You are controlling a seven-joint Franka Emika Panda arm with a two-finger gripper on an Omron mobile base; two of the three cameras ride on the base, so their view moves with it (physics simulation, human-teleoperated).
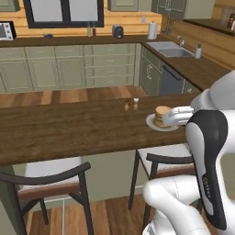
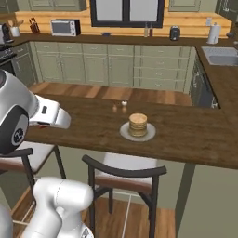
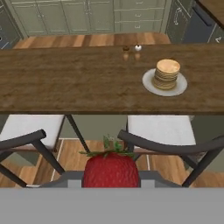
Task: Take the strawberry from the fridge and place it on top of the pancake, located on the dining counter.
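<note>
Dining counter (image 3: 65, 83) reached, fetch leg apparently done. Pancake (image 3: 167, 73) on the counter's right part (plated, top bare). Gripper (image 3: 111, 186) short of the counter's near edge, clamped on strawberry (image 3: 111, 169). Placement outstanding.

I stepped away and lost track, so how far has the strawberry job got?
Done: the strawberry is out of the fridge, clamped in the gripper near the stools. In hand: carrying it toward the dining counter, which lies just ahead. Left: reaching the pancake on its white plate, whose top is bare, and setting the berry on it.
</note>
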